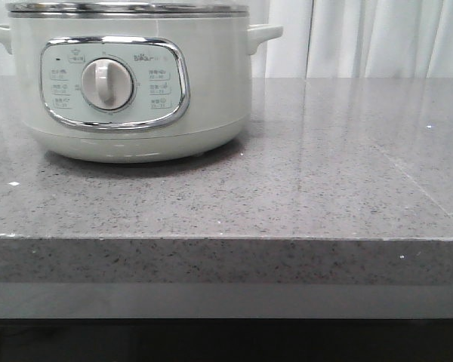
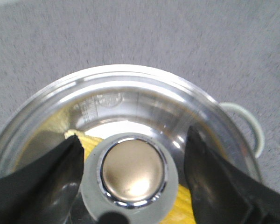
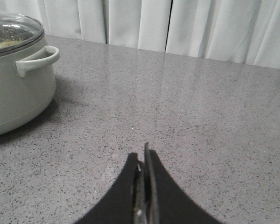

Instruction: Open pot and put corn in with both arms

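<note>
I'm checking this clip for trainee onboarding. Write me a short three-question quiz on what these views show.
1. True or false: the lid sits on the pot.
2. Where is the corn? A) on the counter B) inside the pot C) in the right gripper
3. The left gripper straddles the lid's ____.

Key: 1 true. 2 B, yellow shows through the glass. 3 knob; fingers flank it, apart. The right gripper is shut, empty.

Pot [image 1: 136, 79] is the only obstacle; its lid [image 2: 130, 107] sits directly under left tool [image 2: 130, 172]. Surface [image 3: 200, 116] ahead of right tool [image 3: 143, 186] open to curtain [image 3: 177, 23].
</note>
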Tool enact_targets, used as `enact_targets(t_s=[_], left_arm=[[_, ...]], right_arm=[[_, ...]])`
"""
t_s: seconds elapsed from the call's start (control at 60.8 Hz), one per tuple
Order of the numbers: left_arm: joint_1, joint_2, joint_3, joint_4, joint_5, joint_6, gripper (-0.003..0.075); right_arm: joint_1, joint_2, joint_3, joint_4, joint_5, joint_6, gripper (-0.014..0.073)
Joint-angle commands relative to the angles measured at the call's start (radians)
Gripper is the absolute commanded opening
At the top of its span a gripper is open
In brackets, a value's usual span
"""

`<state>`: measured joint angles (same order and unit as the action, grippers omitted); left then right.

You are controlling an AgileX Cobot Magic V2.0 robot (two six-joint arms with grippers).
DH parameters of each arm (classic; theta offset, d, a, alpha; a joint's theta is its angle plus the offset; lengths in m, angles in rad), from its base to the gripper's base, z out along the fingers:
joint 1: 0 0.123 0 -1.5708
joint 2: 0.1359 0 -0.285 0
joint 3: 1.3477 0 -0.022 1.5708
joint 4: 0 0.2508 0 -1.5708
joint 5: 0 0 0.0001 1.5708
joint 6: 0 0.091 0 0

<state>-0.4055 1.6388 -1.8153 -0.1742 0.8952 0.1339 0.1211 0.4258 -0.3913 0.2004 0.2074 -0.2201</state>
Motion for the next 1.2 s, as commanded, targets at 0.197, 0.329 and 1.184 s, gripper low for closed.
enact_targets(t_s=[0.197, 0.329, 1.184], left_arm=[[-0.003, -0.148, -0.035, -0.012, -0.079, 0.006, 0.0045], [-0.003, -0.176, -0.031, -0.012, -0.079, 0.022, -0.0019], [-0.005, -1.214, 1.131, -0.018, -0.551, 0.034, -0.0019]], right_arm=[[-0.005, 0.004, -0.03, 0.005, -0.074, -0.001, -0.006], [-0.005, 0.004, -0.03, 0.005, -0.074, -0.001, -0.006], [-0.005, 0.004, -0.03, 0.005, -0.074, -0.001, -0.006]])
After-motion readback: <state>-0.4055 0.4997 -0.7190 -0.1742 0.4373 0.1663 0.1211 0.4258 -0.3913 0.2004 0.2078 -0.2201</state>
